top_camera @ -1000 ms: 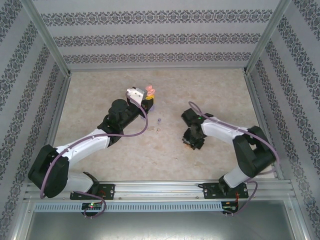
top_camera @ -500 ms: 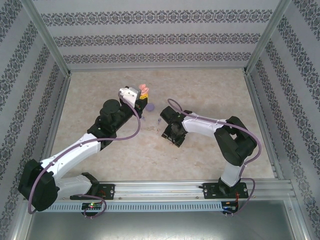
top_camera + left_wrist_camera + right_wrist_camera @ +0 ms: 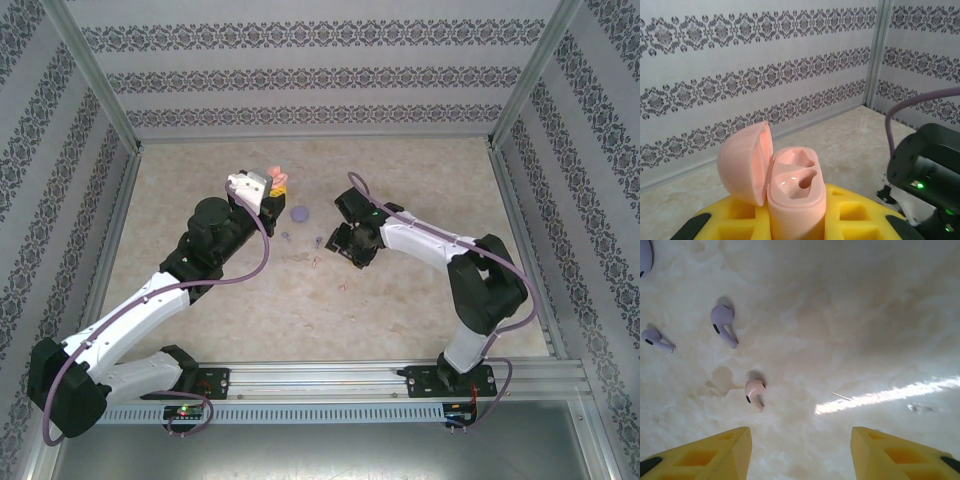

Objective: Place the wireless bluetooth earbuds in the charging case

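Note:
An open pink charging case (image 3: 796,192) stands upright between my left gripper's (image 3: 795,225) yellow pads, lid (image 3: 744,164) swung to the left and both sockets empty. From above, the left gripper (image 3: 272,190) holds the case (image 3: 280,178) over the back middle of the table. My right gripper (image 3: 800,455) hangs open above the table. A pink earbud (image 3: 755,393) lies just ahead of its left pad (image 3: 707,455). Two lilac earbuds (image 3: 722,320) (image 3: 652,338) lie farther left. In the top view the right gripper (image 3: 342,243) hovers beside the small earbuds (image 3: 318,243).
A round lilac case (image 3: 300,212) lies flat between the two grippers, its edge (image 3: 644,255) at the top left of the right wrist view. The right arm's body (image 3: 927,165) sits close on the right of the left wrist view. Patterned walls enclose the marble-look table (image 3: 420,180).
The right arm swung left and back toward the earbuds, and its jaws opened. The left arm carried the pink case a little left and up.

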Controlling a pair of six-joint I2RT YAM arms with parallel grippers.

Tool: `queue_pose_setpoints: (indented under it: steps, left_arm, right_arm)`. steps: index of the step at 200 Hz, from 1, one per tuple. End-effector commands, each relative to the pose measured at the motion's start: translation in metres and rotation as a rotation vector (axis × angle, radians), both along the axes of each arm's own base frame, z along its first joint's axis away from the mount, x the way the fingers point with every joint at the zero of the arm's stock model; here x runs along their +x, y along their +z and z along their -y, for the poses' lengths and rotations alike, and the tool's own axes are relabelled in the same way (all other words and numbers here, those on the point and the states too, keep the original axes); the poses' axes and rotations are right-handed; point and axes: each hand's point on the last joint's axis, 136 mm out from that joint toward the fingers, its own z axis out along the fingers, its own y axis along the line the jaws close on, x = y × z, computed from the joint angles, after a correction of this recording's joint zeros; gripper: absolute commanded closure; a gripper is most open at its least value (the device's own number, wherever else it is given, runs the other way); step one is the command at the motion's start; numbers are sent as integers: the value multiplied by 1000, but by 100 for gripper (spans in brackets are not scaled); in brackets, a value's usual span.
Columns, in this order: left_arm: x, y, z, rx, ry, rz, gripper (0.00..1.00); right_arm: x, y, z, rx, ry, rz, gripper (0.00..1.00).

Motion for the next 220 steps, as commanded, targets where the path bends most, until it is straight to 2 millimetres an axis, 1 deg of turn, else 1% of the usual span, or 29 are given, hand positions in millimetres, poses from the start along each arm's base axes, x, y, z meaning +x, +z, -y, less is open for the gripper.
queue_pose_setpoints:
  steps: [1,26,53,96,124,159,206,220]
  left_arm:
    - [0,13,-8,-24,28,-2,100]
    - [0,12,-9,-24,31,-13,100]
    - [2,9,-9,-21,37,-21,100]
    - [6,4,-5,-17,33,-36,100]
    - [8,5,-4,-19,33,-33,100]
    - [9,5,-3,-21,30,-31,100]
    - [10,1,-2,-21,26,-32,100]
    - [10,1,-2,-20,28,-31,100]
  right_arm:
    - [-1,-13,-9,-1,73,-23,45]
    - [-2,-29,-6,-14,68,-52,46]
    - [-10,-44,-4,-11,63,-82,47]
    - [-27,-58,0,-14,70,-122,48]
    - [-40,-60,3,-18,75,-134,49]
    - [-62,-59,6,-21,83,-144,49]
    - [-94,-53,6,-23,104,-153,49]
    - [-101,-48,4,-13,111,-147,49]
